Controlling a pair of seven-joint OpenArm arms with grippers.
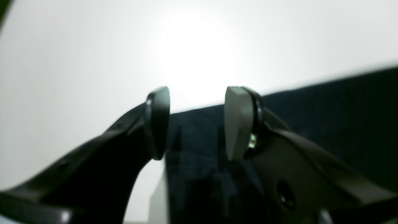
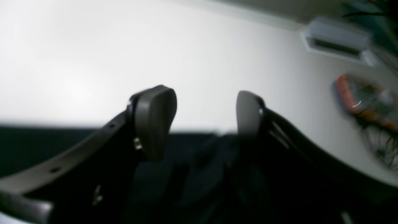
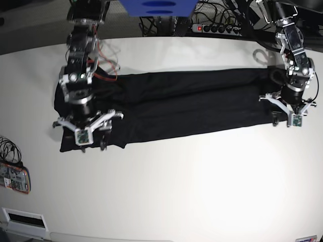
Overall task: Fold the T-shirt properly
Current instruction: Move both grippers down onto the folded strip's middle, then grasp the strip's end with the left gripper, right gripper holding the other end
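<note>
Base view shows the T-shirt (image 3: 176,106) lying as a long black band across the white bench (image 3: 192,186), already narrowed lengthwise, with one arm moving above each short end. The right claw (image 3: 84,135) hangs over the end on this view's left, and the left claw (image 3: 288,119) moves above the opposite end, right at the cloth's edge. Both wrist views show the jaws part open with nothing between them; the left claw (image 1: 197,123) looks down on a straight fabric edge, and the right claw (image 2: 205,123) has dark cloth below it. The step in hand appears to be taking hold of an end to bring it over toward the other. To do that well, I judge each claw should come down square to the edge and pinch all the stacked layers together, not just the top one, since soft matte cloth like this slips and peels apart easily. Lifting only enough to clear the bench, and carrying the end evenly, should keep the fold line straight and stop the band from skewing. No brand, label or writing can be read on the shirt; a small orange-edged device (image 3: 14,177) lies near the bench's edge, but its markings are too small to make out.
</note>
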